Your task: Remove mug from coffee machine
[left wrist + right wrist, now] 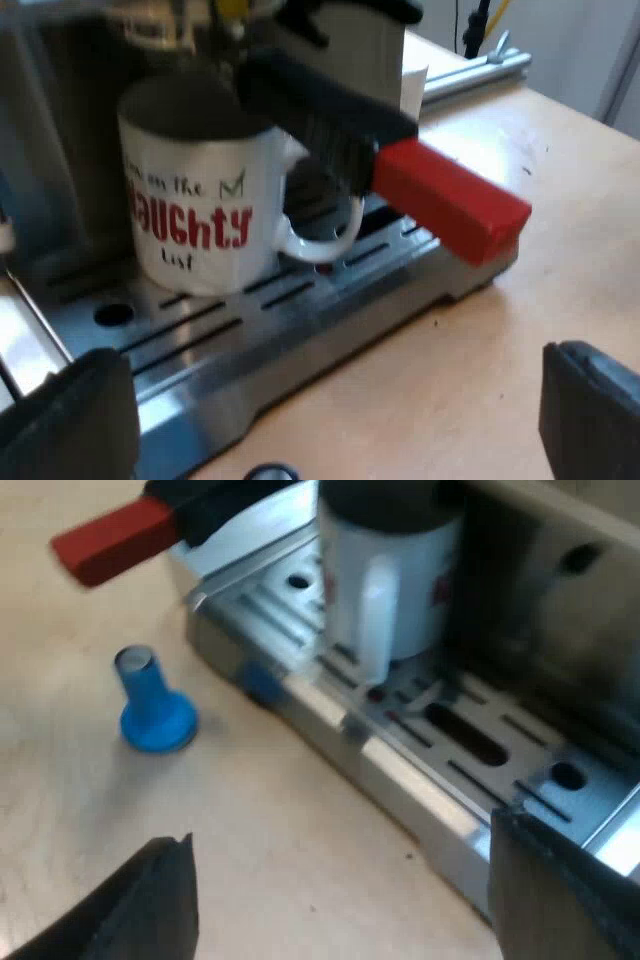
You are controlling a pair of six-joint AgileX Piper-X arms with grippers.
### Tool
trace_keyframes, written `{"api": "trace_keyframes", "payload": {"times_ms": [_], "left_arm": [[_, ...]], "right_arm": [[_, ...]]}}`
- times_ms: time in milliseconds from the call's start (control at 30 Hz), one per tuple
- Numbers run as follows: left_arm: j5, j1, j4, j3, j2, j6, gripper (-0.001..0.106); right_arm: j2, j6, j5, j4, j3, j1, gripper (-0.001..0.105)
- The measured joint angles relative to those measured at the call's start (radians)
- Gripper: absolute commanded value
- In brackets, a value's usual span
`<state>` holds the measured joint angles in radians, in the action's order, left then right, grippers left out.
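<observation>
**Mug waits on the espresso machine's tray, 2 empty grippers facing it**

A white mug (200,210) with red lettering stands upright on the slotted metal drip tray (300,330) of the espresso machine (560,580), tucked under the machine's front. Just above the mug, the holder (330,110) is locked into the machine. Its red-tipped handle (450,200) juts out over the side where the mug's loop handle (325,235) sits.

The left gripper (330,430) hangs beyond the tray's edge, facing the mug, with its fingers spread wide and nothing between them. The right gripper (350,900) faces the mug from another side of the tray, also spread wide and empty. 1 blue tamper (155,705) stands on the wooden table (250,830) near the tray, well apart from the mug.

The mug looks ceramic: stiff, fairly heavy, glazed and probably slippery. It could chip if knocked against the holder above it. The loop handle looks the surest place to pinch, since the body seems wide for the fingers. Whether it holds coffee I cannot tell, so keeping it level seems wise.
</observation>
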<state>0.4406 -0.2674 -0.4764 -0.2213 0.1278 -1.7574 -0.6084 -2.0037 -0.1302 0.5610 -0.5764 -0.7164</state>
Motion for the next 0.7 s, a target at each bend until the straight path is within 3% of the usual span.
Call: {"api": "trace_keyframes", "payload": {"times_ms": [300, 700], "left_arm": [[0.000, 0.000, 0.000, 0.048, 0.000, 0.000, 0.083], [0.000, 0.000, 0.001, 0.048, 0.000, 0.000, 0.083]], "right_arm": [[-0.052, 0.016, 0.000, -0.074, 0.059, -0.043, 0.063], [-0.056, 0.053, 0.000, -0.209, 0.150, -0.043, 0.063]]}}
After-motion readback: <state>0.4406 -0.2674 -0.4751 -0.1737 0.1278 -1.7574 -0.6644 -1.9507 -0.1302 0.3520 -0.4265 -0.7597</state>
